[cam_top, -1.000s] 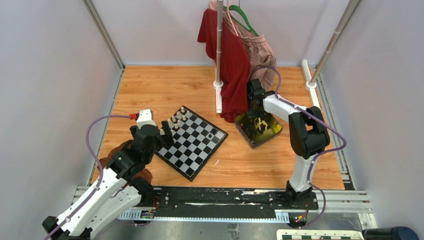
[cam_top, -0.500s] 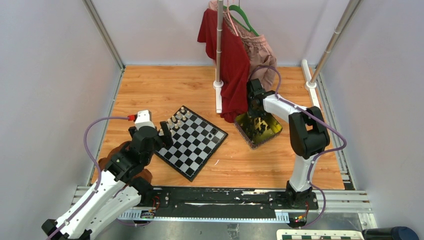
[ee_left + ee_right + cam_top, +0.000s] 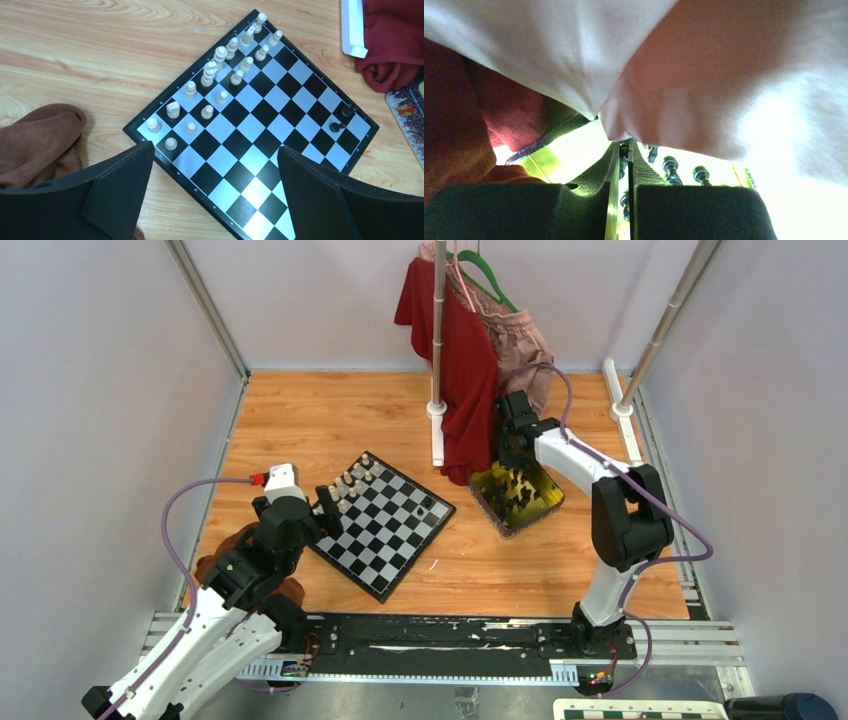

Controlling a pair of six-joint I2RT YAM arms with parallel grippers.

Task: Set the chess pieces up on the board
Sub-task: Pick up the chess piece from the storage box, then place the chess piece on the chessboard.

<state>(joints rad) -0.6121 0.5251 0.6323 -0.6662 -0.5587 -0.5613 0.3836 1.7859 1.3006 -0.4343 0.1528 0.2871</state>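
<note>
Nearest, on the left, the left pincer [image 3: 214, 148] hangs above the near-left corner of the board [image 3: 385, 530], its two black fingers [image 3: 120, 185] spread wide with nothing between them. A brown cloth [image 3: 40, 135] lies bunched on the wooden counter [image 3: 330, 420] just left of that corner.

The board sits in the middle of the counter, turned so one corner points toward the arms. Cream pieces [image 3: 220, 70] stand upright in two rows along its far-left edge. Two black pieces [image 3: 340, 120] stand close together at its right corner, and the squares between are bare.

Right of the board, and apart from it, lies a shiny gold tray [image 3: 548, 502] holding a loose cluster of dark pieces [image 3: 515, 490]. The right pincer [image 3: 624, 146] points down over the tray's far end. Its fingers are drawn to a narrow slit, and whether a piece is pinched there I cannot tell.

Farther back, a red garment [image 3: 465, 370] and a pink garment [image 3: 515, 340] hang from a rack pole [image 3: 438, 340]. Their hems drape against the right wrist and fill most of its camera's view.
</note>
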